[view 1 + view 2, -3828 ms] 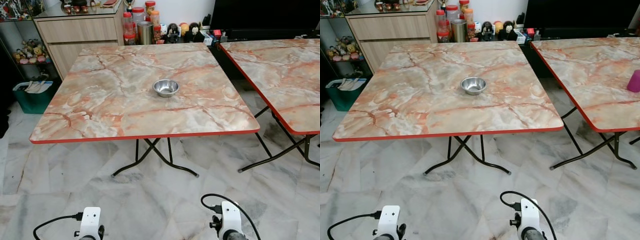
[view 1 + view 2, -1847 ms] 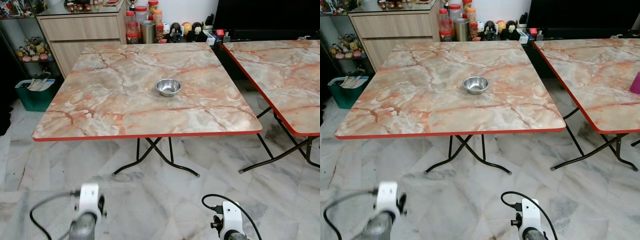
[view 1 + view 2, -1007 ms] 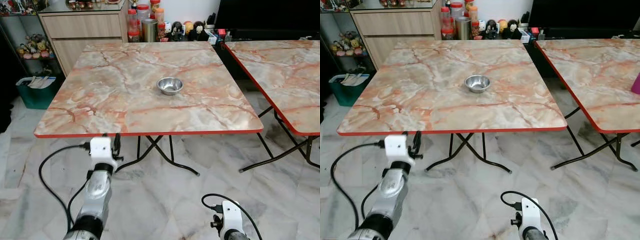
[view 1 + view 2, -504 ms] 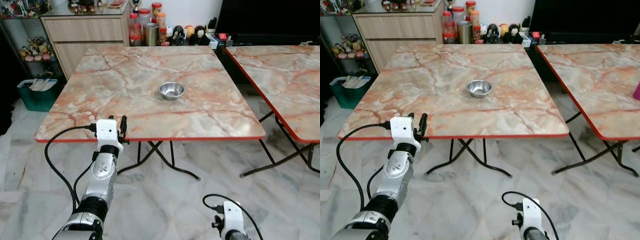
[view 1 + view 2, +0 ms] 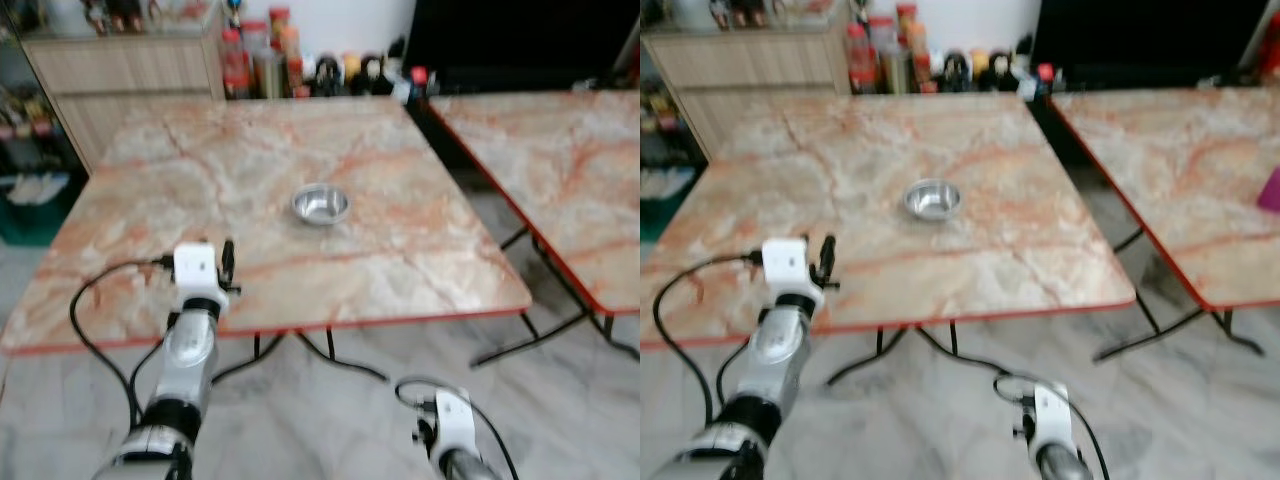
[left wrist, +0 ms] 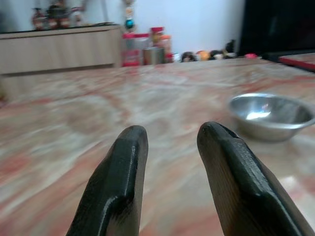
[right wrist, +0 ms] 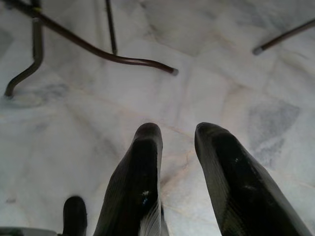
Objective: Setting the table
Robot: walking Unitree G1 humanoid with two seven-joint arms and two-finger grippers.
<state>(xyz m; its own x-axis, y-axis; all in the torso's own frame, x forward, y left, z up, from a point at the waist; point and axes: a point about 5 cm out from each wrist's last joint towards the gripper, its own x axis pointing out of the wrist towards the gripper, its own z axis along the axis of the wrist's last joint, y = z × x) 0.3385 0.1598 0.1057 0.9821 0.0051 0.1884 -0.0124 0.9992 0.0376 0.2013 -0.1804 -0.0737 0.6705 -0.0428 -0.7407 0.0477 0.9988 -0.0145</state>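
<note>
Fingers (image 6: 129,162) of the left gripper (image 6: 170,135) are held apart and empty above the near part of the table (image 5: 400,250). The steel bowl (image 5: 320,204) sits near the table's middle. The right gripper (image 7: 177,132), fingers parted, hangs over the floor (image 7: 74,123).

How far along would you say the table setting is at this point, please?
Early. Done: a steel bowl already sits near the middle of the marble table. In hand: the left gripper is open and empty, raised over the table's near-left part, the bowl ahead to its right. Left: reaching and handling the bowl. The right gripper hangs open over the floor.
</note>
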